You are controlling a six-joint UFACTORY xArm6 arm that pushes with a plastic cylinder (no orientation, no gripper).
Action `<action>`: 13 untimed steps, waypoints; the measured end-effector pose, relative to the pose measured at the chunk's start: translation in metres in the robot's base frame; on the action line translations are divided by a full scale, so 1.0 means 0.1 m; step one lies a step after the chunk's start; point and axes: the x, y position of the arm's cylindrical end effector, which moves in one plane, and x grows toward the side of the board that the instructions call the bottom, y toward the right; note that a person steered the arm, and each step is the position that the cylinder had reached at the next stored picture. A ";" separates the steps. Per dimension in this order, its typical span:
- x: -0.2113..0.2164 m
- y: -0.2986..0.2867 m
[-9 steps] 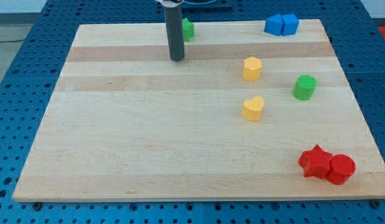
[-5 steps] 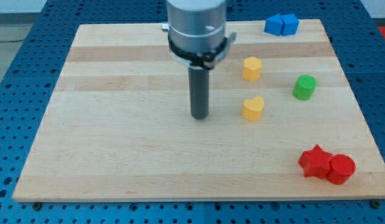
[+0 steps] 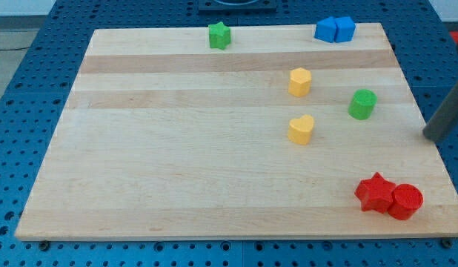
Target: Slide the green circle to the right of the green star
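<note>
one green circle (image 3: 362, 104) stands upright, my tip (image 3: 434, 136) right of it.

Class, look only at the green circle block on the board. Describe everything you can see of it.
The green circle is a short, bright green cylinder that looks like plastic, standing upright with its round flat face up. It sits on the wooden board toward the view's right, touching no other block. The yellow blocks lie to its left, the green star far off at upper left. My tip is to its lower right, apart from it.
</note>
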 end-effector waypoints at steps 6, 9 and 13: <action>-0.25 -1.58; -0.19 -2.65; -0.49 -3.20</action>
